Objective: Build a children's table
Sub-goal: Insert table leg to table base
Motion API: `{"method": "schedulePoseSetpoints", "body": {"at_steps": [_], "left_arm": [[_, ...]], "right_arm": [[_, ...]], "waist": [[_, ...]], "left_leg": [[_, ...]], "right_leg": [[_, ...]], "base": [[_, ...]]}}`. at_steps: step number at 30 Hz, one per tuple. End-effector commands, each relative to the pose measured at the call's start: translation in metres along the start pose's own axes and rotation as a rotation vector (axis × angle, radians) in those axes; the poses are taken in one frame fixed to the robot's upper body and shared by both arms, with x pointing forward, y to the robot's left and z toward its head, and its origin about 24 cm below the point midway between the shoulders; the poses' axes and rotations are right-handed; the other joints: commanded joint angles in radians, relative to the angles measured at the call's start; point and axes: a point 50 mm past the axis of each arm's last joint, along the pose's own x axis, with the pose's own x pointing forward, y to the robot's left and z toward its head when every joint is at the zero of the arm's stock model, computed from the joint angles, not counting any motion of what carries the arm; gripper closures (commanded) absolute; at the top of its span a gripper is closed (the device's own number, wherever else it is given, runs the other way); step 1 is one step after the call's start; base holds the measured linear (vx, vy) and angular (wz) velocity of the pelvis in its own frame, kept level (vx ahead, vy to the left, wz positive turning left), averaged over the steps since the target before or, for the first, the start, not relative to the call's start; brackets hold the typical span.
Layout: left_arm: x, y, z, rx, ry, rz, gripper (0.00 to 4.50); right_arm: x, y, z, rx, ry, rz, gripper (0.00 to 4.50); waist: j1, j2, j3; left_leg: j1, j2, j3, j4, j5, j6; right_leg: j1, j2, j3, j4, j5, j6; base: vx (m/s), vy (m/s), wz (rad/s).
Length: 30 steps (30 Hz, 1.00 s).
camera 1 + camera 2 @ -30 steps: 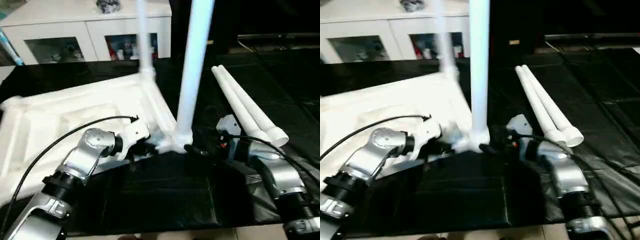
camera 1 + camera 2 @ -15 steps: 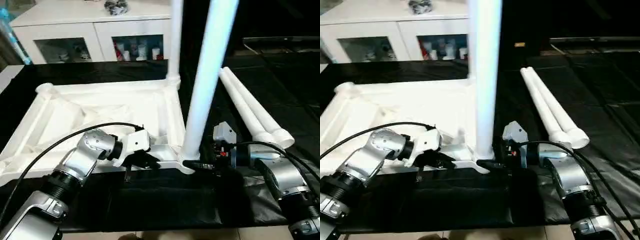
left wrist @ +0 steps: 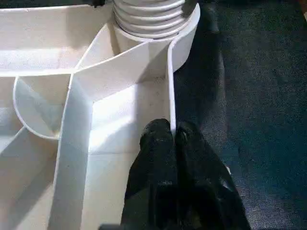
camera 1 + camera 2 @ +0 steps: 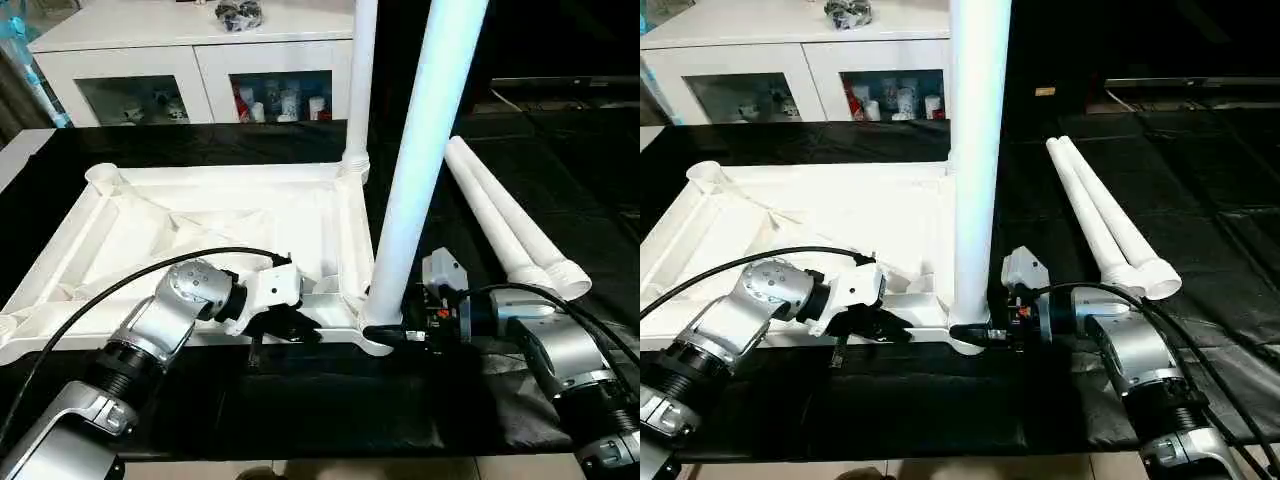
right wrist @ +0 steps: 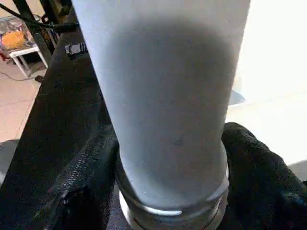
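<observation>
**Two legs standing, two still loose**

The table top (image 4: 215,235) lies upside down on the black worktop (image 4: 330,400), ribbed underside up, in front of the white cabinet (image 4: 190,60). All positions below are taken from this top.

Far-left corner: the socket (image 4: 101,177) is empty. The near-left corner runs to the picture's edge and its socket cannot be checked; no leg rises from it.

Near edge, toward the right corner: the left pincer (image 3: 173,139) is clamped on the thin upright rim wall of the top, one finger on either side. Judged a steadying hold.

Far-right corner: a leg (image 4: 360,80) stands upright in its socket.

Near-right corner: a second leg (image 4: 425,150) stands upright in its socket. Whether it is fully home cannot be told. The right pincer (image 4: 980,335) is at the base of this leg, fingers (image 5: 254,167) on either side of the tube; whether they press on it or stand just clear cannot be told.

Right of the top, well apart from it: two spare legs (image 4: 505,225) lie side by side on the worktop, wide ends toward the robot.

Assessment: roughly half done. Left to do, in my judgement: fit both spare legs into the left-hand sockets, then turn the table upright.
</observation>
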Motion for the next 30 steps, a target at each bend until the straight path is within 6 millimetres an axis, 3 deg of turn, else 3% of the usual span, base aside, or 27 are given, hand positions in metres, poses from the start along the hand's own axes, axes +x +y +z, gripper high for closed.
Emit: {"method": "schedulePoseSetpoints", "body": {"at_steps": [1, 7, 11, 12, 13, 16, 20, 24, 27, 29, 30], "left_arm": [[0.005, -0.006, -0.005, 0.013, 0.046, -0.063, 4.5], [0.006, -0.002, -0.003, -0.02, 0.025, -0.027, 4.5], [0.008, 0.005, 0.003, -0.066, -0.023, 0.039, 4.5], [0.01, 0.009, 0.008, -0.102, -0.063, 0.074, 4.5], [0.012, 0.015, 0.014, -0.146, -0.109, 0.133, 4.5], [0.016, 0.023, 0.02, -0.18, -0.123, 0.215, 4.5], [0.024, 0.039, 0.03, -0.258, -0.132, 0.408, 4.5], [0.026, 0.046, 0.037, -0.305, -0.156, 0.487, 4.5], [0.029, 0.051, 0.048, -0.331, -0.179, 0.566, 4.5], [0.029, 0.05, 0.049, -0.326, -0.181, 0.568, 4.5], [0.03, 0.05, 0.05, -0.324, -0.179, 0.565, 4.5]], "right_arm": [[0.002, 0.001, 0.003, -0.002, -0.003, 0.022, 1.63], [0.004, 0.003, 0.001, 0.029, -0.013, 0.013, 1.76], [0.01, 0.001, 0.0, 0.073, -0.035, -0.052, 1.77], [0.016, -0.001, -0.001, 0.09, -0.053, -0.118, 1.77], [0.026, -0.006, -0.003, 0.114, -0.072, -0.23, 1.77], [0.038, -0.01, -0.004, 0.142, -0.089, -0.34, 1.78], [0.066, -0.019, 0.004, 0.211, -0.133, -0.502, 1.78], [0.078, -0.02, 0.009, 0.223, -0.133, -0.54, 1.78], [0.092, -0.02, 0.014, 0.211, -0.132, -0.572, 1.78], [0.092, -0.02, 0.015, 0.216, -0.147, -0.567, 1.78], [0.093, -0.02, 0.015, 0.214, -0.152, -0.565, 1.43]], "waist": [[-0.002, -0.015, -0.084], [-0.001, -0.017, -0.084], [-0.003, -0.016, -0.08], [-0.003, -0.01, -0.08], [-0.008, -0.014, -0.078], [-0.021, -0.013, -0.076], [-0.044, -0.013, -0.075], [-0.049, -0.012, -0.081], [-0.052, -0.018, -0.085], [-0.05, -0.015, -0.087], [-0.049, -0.015, -0.089]], "left_leg": [[0.0, 0.036, -0.005, -0.059, -0.1, 0.09], [0.001, 0.036, -0.005, -0.058, -0.094, 0.089], [0.004, 0.035, -0.004, -0.061, -0.132, 0.074], [0.007, 0.034, -0.005, -0.06, -0.141, 0.067], [0.005, 0.033, -0.004, -0.063, -0.15, 0.054], [0.006, 0.027, -0.01, -0.069, -0.185, 0.024], [0.006, 0.021, -0.011, -0.068, -0.205, 0.012], [0.002, 0.023, -0.01, -0.064, -0.156, 0.039], [-0.003, 0.025, -0.009, -0.061, -0.111, 0.049], [-0.003, 0.025, -0.009, -0.058, -0.096, 0.065], [-0.003, 0.026, -0.009, -0.057, -0.079, 0.076]], "right_leg": [[0.061, -0.062, 0.058, -0.067, -0.211, -0.184], [0.061, -0.061, 0.058, -0.067, -0.212, -0.183], [0.058, -0.063, 0.058, -0.078, -0.277, -0.167], [0.057, -0.064, 0.057, -0.079, -0.294, -0.163], [0.057, -0.062, 0.057, -0.082, -0.317, -0.154], [0.06, -0.063, 0.051, -0.092, -0.388, -0.127], [0.059, -0.062, 0.047, -0.1, -0.418, -0.113], [0.06, -0.06, 0.051, -0.092, -0.336, -0.13], [0.064, -0.06, 0.053, -0.076, -0.239, -0.164], [0.065, -0.061, 0.055, -0.073, -0.205, -0.177], [0.065, -0.06, 0.056, -0.068, -0.167, -0.187]], "base": [[0.0, 0.0, 0.0], [0.0, 0.0, 0.0], [0.0, 0.0, 0.0], [0.0, 0.0, 0.0], [0.0, 0.0, 0.0], [0.0, 0.0, 0.0], [0.0, 0.0, 0.0], [0.0, 0.0, 0.0], [0.0, 0.0, 0.0], [0.0, 0.0, 0.0], [0.0, 0.0, 0.0]]}}
